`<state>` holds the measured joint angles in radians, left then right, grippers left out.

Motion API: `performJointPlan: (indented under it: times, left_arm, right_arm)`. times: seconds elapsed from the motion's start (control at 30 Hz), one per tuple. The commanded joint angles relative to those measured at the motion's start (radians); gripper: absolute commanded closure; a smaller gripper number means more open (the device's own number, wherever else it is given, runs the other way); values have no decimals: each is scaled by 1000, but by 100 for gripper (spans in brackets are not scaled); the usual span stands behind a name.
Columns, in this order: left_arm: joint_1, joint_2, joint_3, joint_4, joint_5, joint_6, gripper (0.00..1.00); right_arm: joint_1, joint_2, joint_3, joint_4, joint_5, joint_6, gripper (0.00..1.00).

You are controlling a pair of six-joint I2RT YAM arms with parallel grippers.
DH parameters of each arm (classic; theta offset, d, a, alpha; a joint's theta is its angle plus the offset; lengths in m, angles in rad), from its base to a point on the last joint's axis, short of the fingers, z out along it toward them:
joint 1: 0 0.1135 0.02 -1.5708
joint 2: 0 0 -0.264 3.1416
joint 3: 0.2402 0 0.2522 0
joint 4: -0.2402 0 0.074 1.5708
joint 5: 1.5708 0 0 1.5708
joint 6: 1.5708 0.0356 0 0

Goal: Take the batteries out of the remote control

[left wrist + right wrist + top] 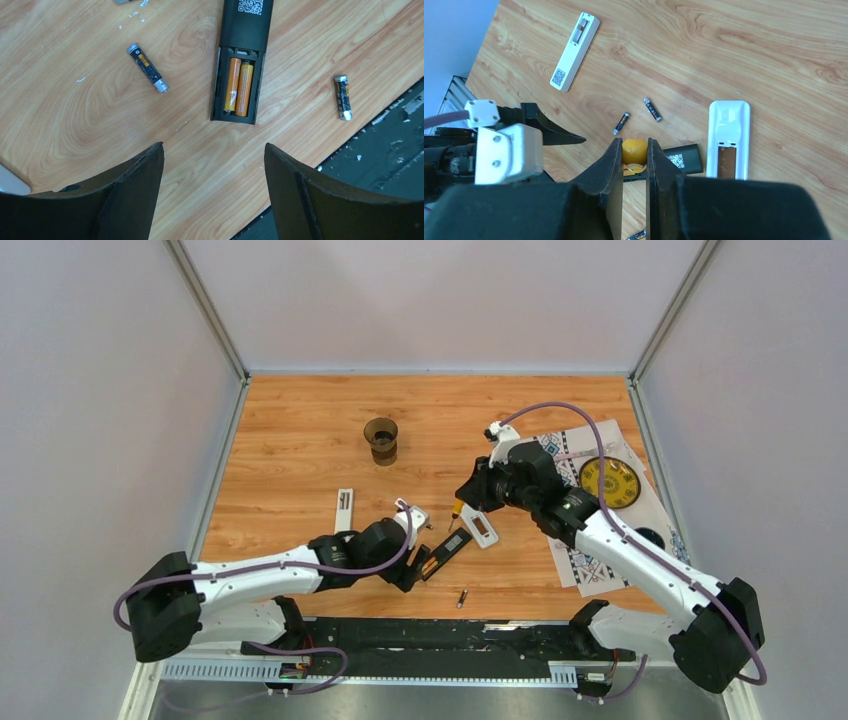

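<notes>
The left gripper [214, 149] is spread wide just short of the open end of the black remote [246, 30], whose compartment holds two orange batteries [238, 87] side by side, while the right gripper [633, 144] pinches a yellow-handled screwdriver [634, 153].

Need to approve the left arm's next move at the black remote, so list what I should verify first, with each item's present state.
1. Bay of the black remote uncovered: ok.
2. That bay emptied: not ok; two orange batteries lie in it side by side.
3. Is the left gripper open, with the bay ahead between its fingers: ok.
4. Are the loose dark batteries apart from the remote: ok, two on one side, one on the other.
5. Is the right gripper shut on the screwdriver: ok.
6. Bay of the white remote emptied: cannot tell.
</notes>
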<state>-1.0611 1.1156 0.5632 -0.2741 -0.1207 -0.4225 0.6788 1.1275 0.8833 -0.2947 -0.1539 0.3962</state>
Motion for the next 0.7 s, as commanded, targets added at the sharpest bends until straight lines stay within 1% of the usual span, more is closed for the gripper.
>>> performJointPlan:
  times: [0.0,0.17,0.33,0.4,0.5,0.53,0.6,0.63,0.67]
  left_arm:
    - [-39,87,-9,127,-68,13,20]
    - [-71,180,9,173,-106,24,24]
    - [-125,254,38,177,-175,16,27]
    - [-134,291,44,193,-175,11,29]
    - [-142,329,43,222,-174,-4,35]
    - [-143,337,43,228,-171,-10,40]
    - [-148,352,41,239,-165,-12,45]
    - [-149,355,43,237,-165,-10,51]
    - [-151,358,43,237,-163,-12,54]
  right_arm:
    - [-4,28,-1,72,-48,23,100]
    - [-7,66,-10,97,-81,52,100]
    - [-8,94,-35,143,-119,81,100]
    - [-8,103,-43,149,-128,90,100]
    - [-10,117,-50,155,-127,93,100]
    - [-12,123,-53,155,-125,93,100]
    - [-13,129,-56,157,-124,92,100]
    - [-15,136,-58,158,-124,90,100]
    - [-13,141,-60,158,-125,90,100]
